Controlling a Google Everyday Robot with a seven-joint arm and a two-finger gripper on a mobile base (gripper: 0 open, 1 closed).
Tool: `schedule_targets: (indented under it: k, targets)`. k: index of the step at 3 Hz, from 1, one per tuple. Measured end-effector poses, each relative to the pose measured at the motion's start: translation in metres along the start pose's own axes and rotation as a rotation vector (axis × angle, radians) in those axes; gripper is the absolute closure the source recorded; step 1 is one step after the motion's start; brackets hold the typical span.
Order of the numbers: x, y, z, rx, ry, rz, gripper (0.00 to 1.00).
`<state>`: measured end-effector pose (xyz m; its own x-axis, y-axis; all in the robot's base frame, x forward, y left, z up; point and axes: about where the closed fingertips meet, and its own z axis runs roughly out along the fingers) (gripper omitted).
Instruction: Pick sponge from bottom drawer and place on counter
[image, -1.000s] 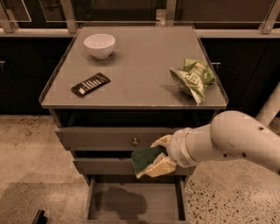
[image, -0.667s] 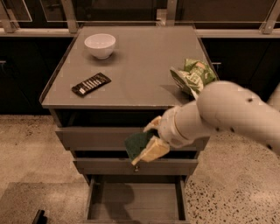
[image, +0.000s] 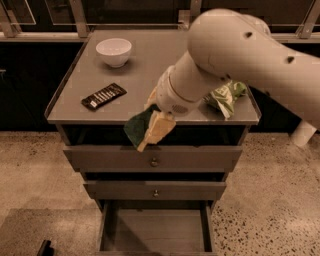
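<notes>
My gripper (image: 146, 126) is shut on the sponge (image: 136, 129), whose dark green face shows between the pale fingers (image: 158, 128). It hangs in the air just in front of the counter's front edge, above the top drawer. The counter (image: 150, 75) is a flat grey-brown top with a thin raised rim. The bottom drawer (image: 155, 230) is pulled open below, a shallow grey tray with a bare floor. My large pale arm crosses the right half of the counter.
A white bowl (image: 114, 51) stands at the counter's back left. A black candy-bar wrapper (image: 104, 96) lies at the front left. A light green snack bag (image: 226, 96) lies at the right, partly behind my arm. Two upper drawers (image: 154, 161) with round knobs are shut.
My gripper has risen with the sponge from in front of the middle drawer to the level of the counter's front edge. The arm now covers more of the counter's right side.
</notes>
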<state>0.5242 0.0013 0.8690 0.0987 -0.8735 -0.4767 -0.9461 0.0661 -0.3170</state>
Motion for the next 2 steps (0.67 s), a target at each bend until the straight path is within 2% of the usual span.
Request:
schedule_targets:
  k: [1,2]
  targets:
    - [-0.012,-0.042,-0.011,-0.009,-0.065,-0.044,1.0]
    - [-0.018,-0.085,-0.003,-0.013,-0.176,-0.074,1.0]
